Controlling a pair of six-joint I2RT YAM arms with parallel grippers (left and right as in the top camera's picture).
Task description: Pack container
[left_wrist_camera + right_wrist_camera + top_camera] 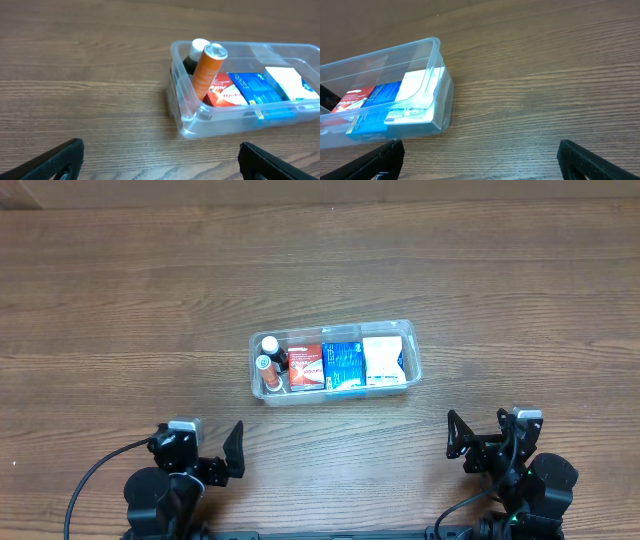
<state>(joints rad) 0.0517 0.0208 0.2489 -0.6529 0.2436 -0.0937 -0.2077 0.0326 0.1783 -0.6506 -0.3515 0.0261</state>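
Left claw (160, 150) and right claw (480, 150) both gape apart, empty, near the filled container (335, 327).

Overhead camera looking straight down from high above brown wood-grain table (120, 300); clear rectangular plastic tub (340, 394) lying mid-frame, small.
Left wrist camera sitting low and near, facing forward-right, taking in tub end holding orange cylindrical bottle (206, 72).
Right wrist camera sitting low and near, facing forward-left, taking in opposite end holding white flat carton (415, 97).
Wrist views sharing red carton (225, 95) and blue carton (255, 86); all three sharing tub.
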